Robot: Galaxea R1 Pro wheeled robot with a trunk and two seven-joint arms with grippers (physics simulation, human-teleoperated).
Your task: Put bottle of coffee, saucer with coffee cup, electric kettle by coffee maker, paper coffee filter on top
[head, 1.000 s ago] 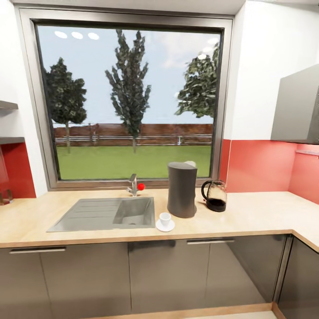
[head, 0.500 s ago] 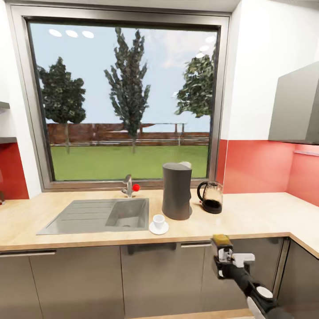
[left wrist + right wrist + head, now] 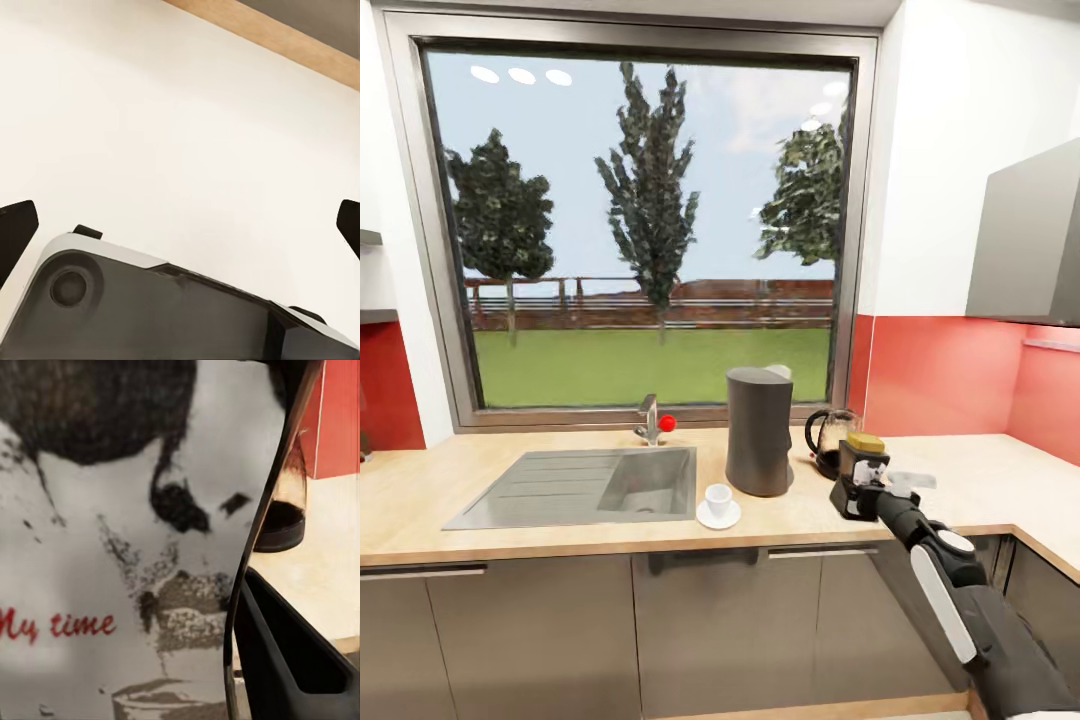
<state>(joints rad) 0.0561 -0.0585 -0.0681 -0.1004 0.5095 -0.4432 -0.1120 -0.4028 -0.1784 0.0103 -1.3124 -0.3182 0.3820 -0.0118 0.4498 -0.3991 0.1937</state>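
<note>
Rising over the counter's front edge, the right claw [image 3: 863, 480] comes up with the bottle of coffee [image 3: 863, 462] clamped in it, yellow lid on top; half a second back it hung lower, in front of the cabinet fronts, and a second back it wasn't in the head view at all; now the jar sits level with the counter [image 3: 540, 540], just in front of the electric kettle [image 3: 830, 440] and to the right of the coffee maker [image 3: 759, 430]; the right wrist view is pressed close against the jar's pale label [image 3: 112, 555], with the kettle's dark base [image 3: 281, 529] beyond it; that lift puts the jar within reach of a set-down, I'd judge, in the open patch beside the machine; the coffee cup [image 3: 718, 498] sits on the saucer [image 3: 718, 516] near the front edge, just left of the coffee maker's base; the left claw [image 3: 180, 225] hangs with its dark tips wide apart, gripping nothing, over pale floor.
</note>
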